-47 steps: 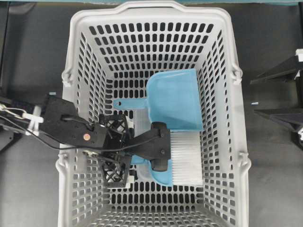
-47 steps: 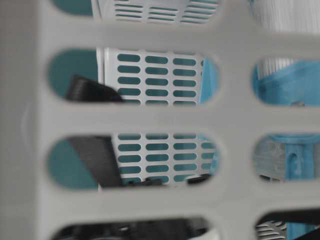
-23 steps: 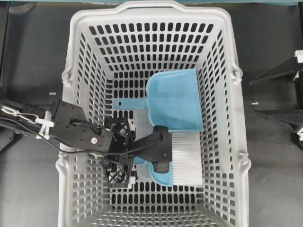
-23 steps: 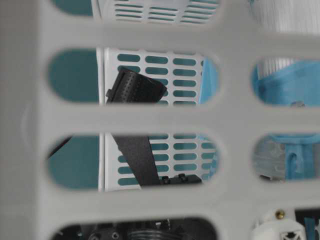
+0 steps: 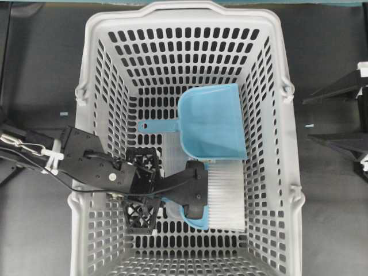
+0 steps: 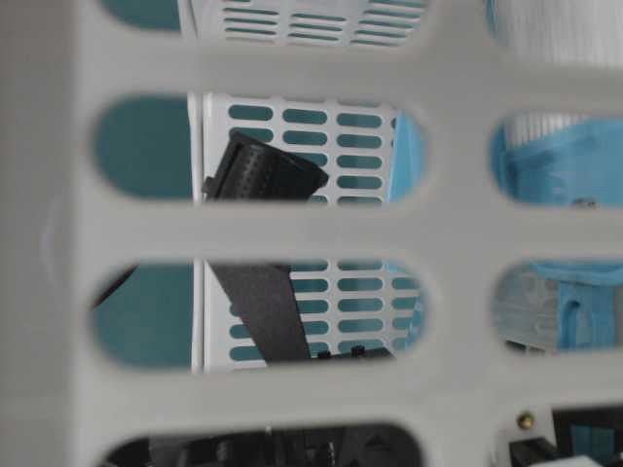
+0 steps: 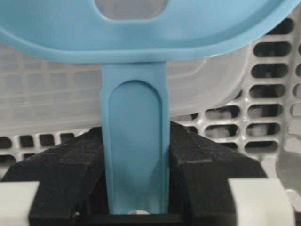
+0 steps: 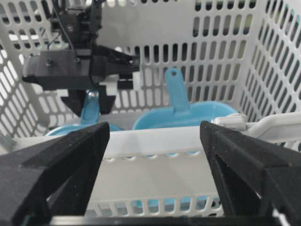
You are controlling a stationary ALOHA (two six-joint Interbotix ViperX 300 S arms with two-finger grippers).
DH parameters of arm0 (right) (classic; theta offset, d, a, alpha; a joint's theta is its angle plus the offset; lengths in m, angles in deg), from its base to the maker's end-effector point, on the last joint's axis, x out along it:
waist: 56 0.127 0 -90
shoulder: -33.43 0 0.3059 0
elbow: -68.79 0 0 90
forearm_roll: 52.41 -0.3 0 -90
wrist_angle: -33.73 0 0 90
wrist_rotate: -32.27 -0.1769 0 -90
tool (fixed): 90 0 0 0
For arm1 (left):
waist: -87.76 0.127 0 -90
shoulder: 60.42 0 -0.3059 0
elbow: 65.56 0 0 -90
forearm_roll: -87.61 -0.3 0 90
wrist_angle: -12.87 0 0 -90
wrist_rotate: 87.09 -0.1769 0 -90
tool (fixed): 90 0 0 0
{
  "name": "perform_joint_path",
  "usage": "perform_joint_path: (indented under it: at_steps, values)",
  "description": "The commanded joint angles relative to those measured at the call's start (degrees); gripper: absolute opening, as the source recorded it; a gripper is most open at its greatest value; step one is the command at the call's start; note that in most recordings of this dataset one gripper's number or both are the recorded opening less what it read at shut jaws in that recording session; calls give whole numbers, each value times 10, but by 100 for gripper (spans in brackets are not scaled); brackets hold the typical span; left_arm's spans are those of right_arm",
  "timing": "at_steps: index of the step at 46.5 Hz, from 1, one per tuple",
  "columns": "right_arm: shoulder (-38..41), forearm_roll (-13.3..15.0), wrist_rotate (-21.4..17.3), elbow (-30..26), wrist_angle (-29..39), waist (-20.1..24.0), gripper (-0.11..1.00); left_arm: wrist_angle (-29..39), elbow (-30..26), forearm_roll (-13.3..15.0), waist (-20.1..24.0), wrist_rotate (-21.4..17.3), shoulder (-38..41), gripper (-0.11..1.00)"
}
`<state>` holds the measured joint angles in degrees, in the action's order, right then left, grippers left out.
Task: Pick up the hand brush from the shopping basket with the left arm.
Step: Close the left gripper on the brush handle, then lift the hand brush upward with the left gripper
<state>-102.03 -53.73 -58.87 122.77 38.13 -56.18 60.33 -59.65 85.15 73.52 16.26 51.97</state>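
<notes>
Brush lies lower centre in the basket; your left fingers clamp its thin handle, the easiest part to pinch. Right fingers spread wide, idle.

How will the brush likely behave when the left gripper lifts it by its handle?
Gripped by its thin handle, the brush will probably hang head-heavy, since the wide bristle block sits far from the left gripper. It looks like light, stiff plastic. The smooth handle might pivot between the fingers.

Beyond the right claw's spread black fingers, the left claw clasps the hand brush's handle inside the shopping basket, beside the dustpan.
</notes>
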Motion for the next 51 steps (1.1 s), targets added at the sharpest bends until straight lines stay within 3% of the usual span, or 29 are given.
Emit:
perform_joint_path:
  at_steps: [1,19,27,38,51]
  values:
    - [4,-3,-1,-4,-6,-1,74,-2,-6,-2,-5,-6,-15,24]
    - [3,-3,-1,-4,-6,-1,75,24,-43,-2,-4,-2,-90,24]
    - [1,-3,-25,-3,-5,-1,74,103,-98,-2,0,-2,-141,24]
    - [-2,-2,-34,4,-6,-1,74,247,-228,-2,4,-4,-167,24]
    - [-14,-3,-34,4,-7,-1,74,272,-266,-2,4,-8,-149,24]
